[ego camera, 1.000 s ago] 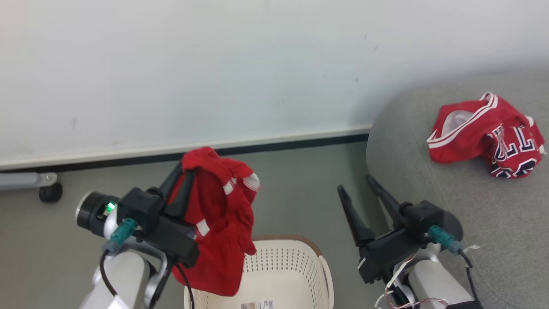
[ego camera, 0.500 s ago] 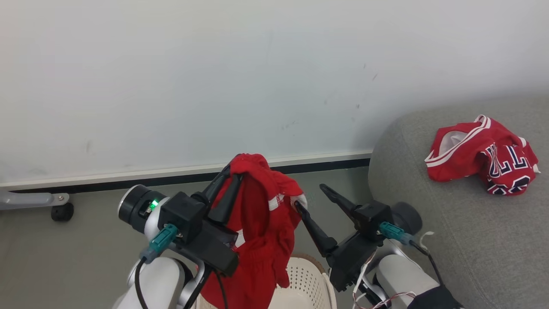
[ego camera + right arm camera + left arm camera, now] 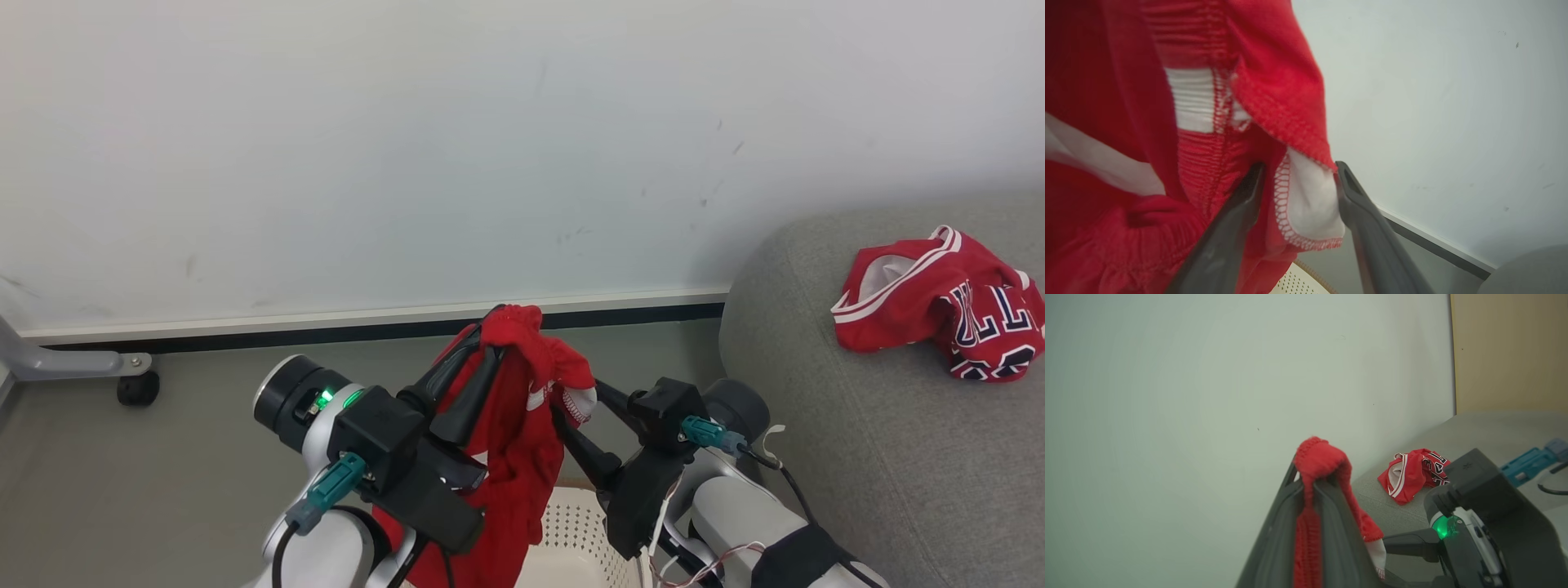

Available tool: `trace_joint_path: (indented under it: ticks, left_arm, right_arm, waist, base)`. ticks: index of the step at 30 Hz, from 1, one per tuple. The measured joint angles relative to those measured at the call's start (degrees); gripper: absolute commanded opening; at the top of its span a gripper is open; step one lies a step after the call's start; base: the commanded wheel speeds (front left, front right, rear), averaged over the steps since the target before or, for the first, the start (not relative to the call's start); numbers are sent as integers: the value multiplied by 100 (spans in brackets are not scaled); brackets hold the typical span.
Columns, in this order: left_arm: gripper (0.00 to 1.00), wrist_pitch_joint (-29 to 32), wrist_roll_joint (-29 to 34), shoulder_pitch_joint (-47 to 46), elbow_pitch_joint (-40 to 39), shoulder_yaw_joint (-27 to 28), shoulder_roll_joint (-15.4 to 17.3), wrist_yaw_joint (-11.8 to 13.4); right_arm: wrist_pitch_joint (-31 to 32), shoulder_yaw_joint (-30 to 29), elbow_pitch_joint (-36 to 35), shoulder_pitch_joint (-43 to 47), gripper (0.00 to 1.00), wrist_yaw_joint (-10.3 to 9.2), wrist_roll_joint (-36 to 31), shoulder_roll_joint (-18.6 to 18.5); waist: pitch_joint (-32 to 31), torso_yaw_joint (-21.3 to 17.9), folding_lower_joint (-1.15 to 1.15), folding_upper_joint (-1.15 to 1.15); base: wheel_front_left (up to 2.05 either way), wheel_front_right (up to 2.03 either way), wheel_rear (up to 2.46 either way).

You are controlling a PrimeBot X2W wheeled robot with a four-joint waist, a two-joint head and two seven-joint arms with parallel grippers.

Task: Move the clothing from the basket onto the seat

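Head view: left gripper [image 3: 483, 347], jaws clamped on red shorts [image 3: 522, 457], is holding them hanging above the basket [image 3: 581, 531]. A jersey [image 3: 939, 302] is lying on the seat [image 3: 857, 457].
Left wrist view: waistband [image 3: 1314, 457] is bunching between the shut jaws.
Right wrist view: right gripper [image 3: 1300, 166], jaws apart, is straddling the white hem [image 3: 1308, 204], likely for a second hold.

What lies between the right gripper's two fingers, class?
A white, red-stitched flap of the red garment hangs between the parted fingers of the right gripper, as the right wrist view shows. The left gripper holds that garment up.
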Motion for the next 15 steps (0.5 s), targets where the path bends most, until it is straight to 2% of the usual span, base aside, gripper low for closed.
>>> trace_joint_path:
  ticks: [1, 9, 10, 11, 12, 13, 14, 15]
  left_arm:
    - [0, 21, -1, 24, -27, -3, 5, 0]
    - [0, 144, -152, 267, -73, 177, 99, 49]
    - [9, 148, -178, 318, -56, 209, 112, 62]
    - [23, 154, -209, 370, -48, 253, 121, 97]
    - [45, 154, -229, 427, -32, 309, 122, 103]
    - [59, 154, -255, 470, -21, 350, 131, 125]
    - [81, 152, -275, 524, -14, 381, 131, 154]
    - [81, 146, -313, 568, -3, 410, 133, 174]
  right_arm:
    - [0, 54, 10, -28, 0, 0, 47, 0]
    - [0, 412, 45, -140, 0, 1, 421, -1]
    - [0, 437, 44, -180, 0, 1, 461, -14]
    - [0, 450, 27, -233, 0, 2, 513, -27]
    - [0, 450, 0, -283, 0, 4, 557, -52]
    - [0, 455, -31, -337, 0, 5, 581, -83]
    - [-1, 449, -69, -380, 0, 5, 601, -125]
    - [0, 446, -88, -425, 0, 5, 644, -157]
  waist:
    - [4, 7, 0, 0]
    - [43, -36, 0, 0]
    - [49, -58, 0, 0]
    - [54, -83, 0, 0]
    - [58, -112, 0, 0]
    - [61, -143, 0, 0]
    - [65, -177, 0, 0]
    - [68, -212, 0, 0]
  base:
    - [0, 0, 0]
    - [0, 0, 0]
    - [0, 0, 0]
    - [0, 0, 0]
    - [0, 0, 0]
    - [0, 0, 0]
    - [0, 0, 0]
    - [0, 0, 0]
